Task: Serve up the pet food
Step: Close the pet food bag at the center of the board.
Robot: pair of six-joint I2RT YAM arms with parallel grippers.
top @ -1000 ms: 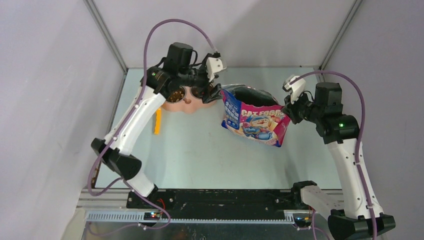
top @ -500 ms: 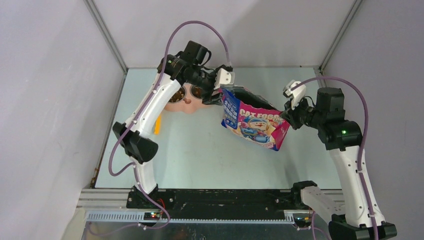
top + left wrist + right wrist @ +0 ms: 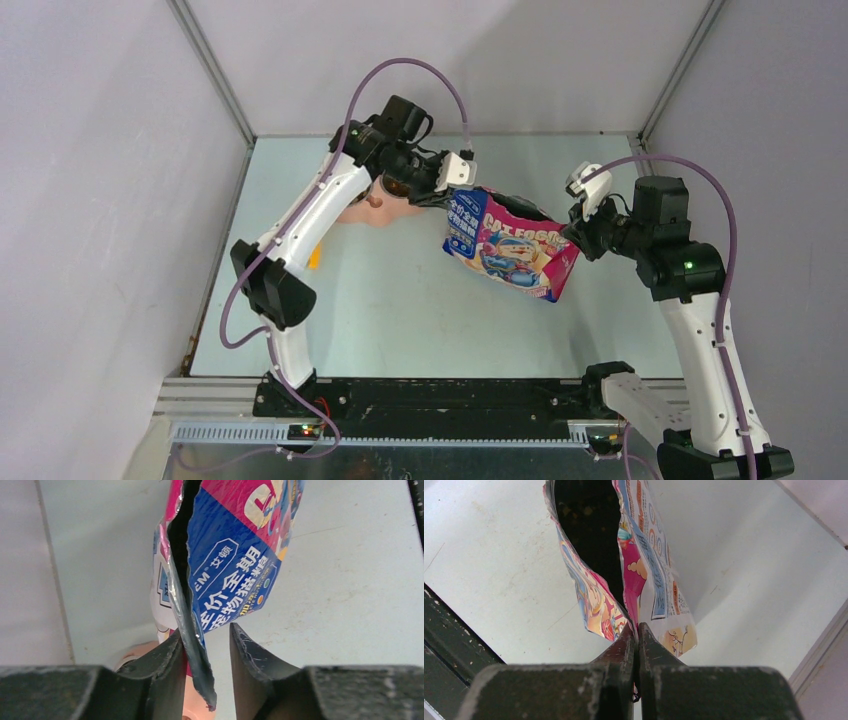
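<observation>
The cat food bag point(image 3: 510, 245), glossy blue, pink and white, hangs above the table between both arms. My right gripper point(image 3: 572, 228) is shut on its right top corner, and in the right wrist view the jaws point(image 3: 637, 630) pinch the bag's seam point(image 3: 649, 580). My left gripper point(image 3: 447, 195) straddles the bag's left top corner. In the left wrist view the bag's edge point(image 3: 192, 630) lies against one finger point(image 3: 165, 655), with a gap to the other finger point(image 3: 245, 650). The bag's mouth point(image 3: 584, 520) is dark inside, with a few pet food pellets dimly showing.
The pink twin-bowl feeder point(image 3: 365, 205) sits at the back left, mostly under my left arm, and also shows below the left jaws point(image 3: 145, 652). A yellow scoop point(image 3: 315, 257) lies on the table right of that arm. Walls close in the table on three sides.
My left gripper moved down at the bag's left top corner and its jaws narrowed around the edge. The bag's mouth flattened. The right gripper kept its hold.
</observation>
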